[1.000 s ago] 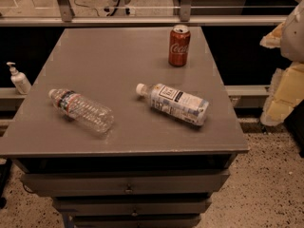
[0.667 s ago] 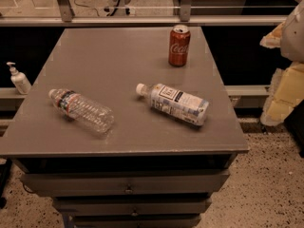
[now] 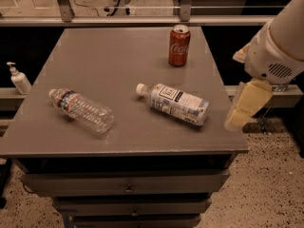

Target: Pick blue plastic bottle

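Note:
The blue plastic bottle (image 3: 176,103) lies on its side on the grey table (image 3: 109,56), right of centre. Its white cap points to the back left, and its pale blue-and-white label with a dark square logo faces up. My gripper (image 3: 243,109) hangs off the table's right edge, just right of the bottle's base and apart from it. The white arm housing (image 3: 278,46) sits above the gripper.
A clear ribbed water bottle (image 3: 81,110) lies on the table's left side. A red cola can (image 3: 179,45) stands upright at the back right. A white pump dispenser (image 3: 19,79) stands on a ledge left of the table. Drawers (image 3: 128,188) are below the tabletop.
The arm and gripper have moved left, closer to the table's right edge and the blue bottle. The bottles and the can have not moved.

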Motion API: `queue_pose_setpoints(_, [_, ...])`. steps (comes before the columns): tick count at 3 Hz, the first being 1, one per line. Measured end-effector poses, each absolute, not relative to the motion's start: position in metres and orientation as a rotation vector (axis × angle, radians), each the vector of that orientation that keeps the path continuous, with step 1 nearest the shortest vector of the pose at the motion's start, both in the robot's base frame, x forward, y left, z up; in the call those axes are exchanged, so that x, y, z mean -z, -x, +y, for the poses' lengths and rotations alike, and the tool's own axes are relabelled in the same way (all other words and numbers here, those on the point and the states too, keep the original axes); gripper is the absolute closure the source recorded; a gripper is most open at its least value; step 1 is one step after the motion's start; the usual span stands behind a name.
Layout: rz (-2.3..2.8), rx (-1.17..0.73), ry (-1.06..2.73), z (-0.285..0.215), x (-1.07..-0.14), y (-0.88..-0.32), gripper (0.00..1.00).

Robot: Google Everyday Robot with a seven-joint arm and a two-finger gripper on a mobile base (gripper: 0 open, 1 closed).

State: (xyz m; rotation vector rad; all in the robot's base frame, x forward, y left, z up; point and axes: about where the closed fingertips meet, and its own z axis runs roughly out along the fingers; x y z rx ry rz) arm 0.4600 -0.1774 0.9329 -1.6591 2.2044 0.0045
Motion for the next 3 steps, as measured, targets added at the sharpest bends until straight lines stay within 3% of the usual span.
queue_pose_setpoints(2, [2.213, -0.200, 1.544, -0.120, -0.876, -0.494, 0.00])
queue_pose_setpoints(3, [2.229, -0.291, 1.488, -0.096, -0.860, -0.502, 0.18])
